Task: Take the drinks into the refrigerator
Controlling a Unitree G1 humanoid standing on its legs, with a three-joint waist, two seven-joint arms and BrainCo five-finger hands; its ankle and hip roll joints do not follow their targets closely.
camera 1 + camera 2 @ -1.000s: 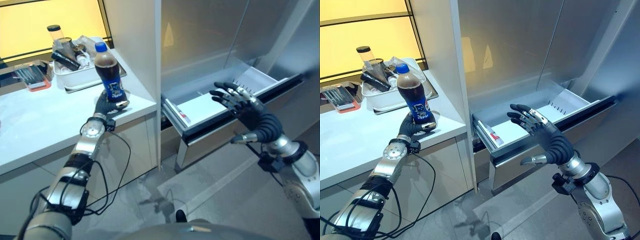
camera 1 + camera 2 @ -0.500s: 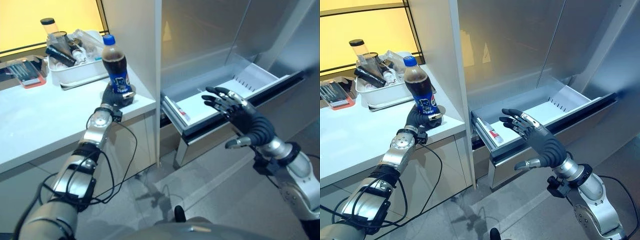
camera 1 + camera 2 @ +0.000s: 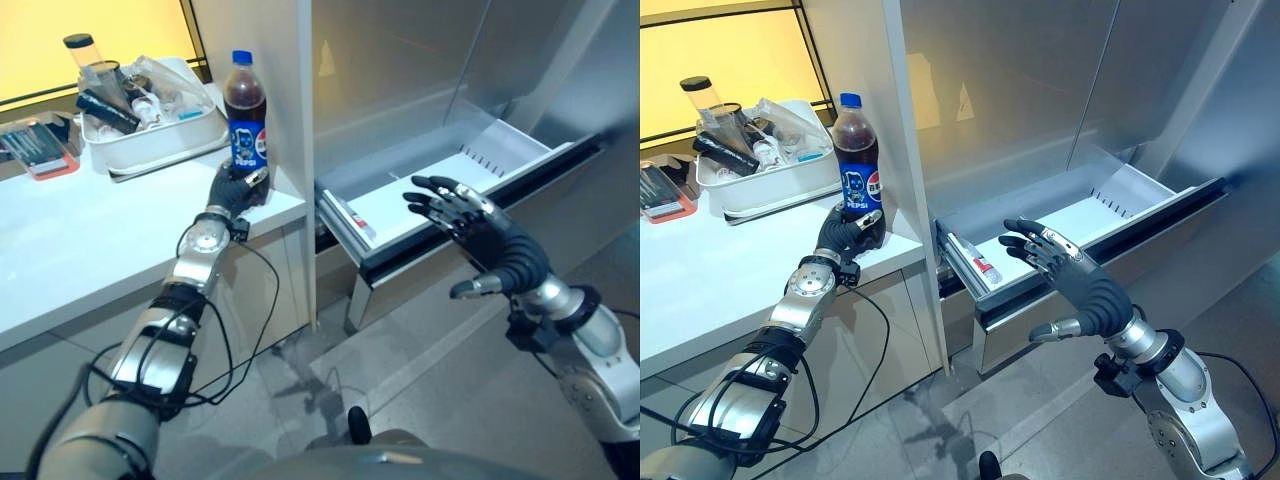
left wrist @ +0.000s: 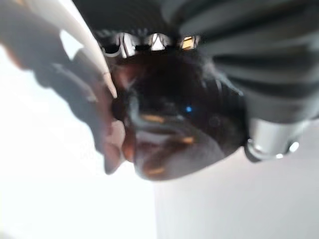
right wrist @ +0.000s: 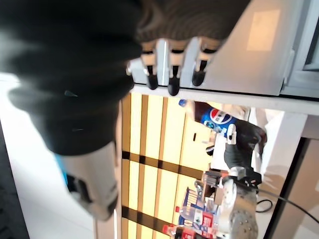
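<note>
A dark cola bottle (image 3: pixel 245 113) with a blue cap and blue label stands upright at the counter's right corner, held at its base by my left hand (image 3: pixel 236 190), whose fingers curl round it. The left wrist view shows the bottle's dark bottom (image 4: pixel 169 134) against the hand. My right hand (image 3: pixel 1080 280) hovers open, fingers spread, over the front of the pulled-out refrigerator drawer (image 3: pixel 1080 222). The right wrist view looks past its straight fingers (image 5: pixel 170 69) at the bottle (image 5: pixel 214 118) and the left hand (image 5: pixel 239 144).
A white tray (image 3: pixel 150 140) of jars and packets sits behind the bottle on the white counter (image 3: pixel 70 250). A small red-and-white item (image 3: pixel 978 262) lies at the drawer's left end. A tall white panel (image 3: pixel 285 100) separates counter from refrigerator.
My left hand has carried the bottle farther right along the counter, up to the white panel. The right hand has drifted slightly lower and left over the drawer; the camera has shifted.
</note>
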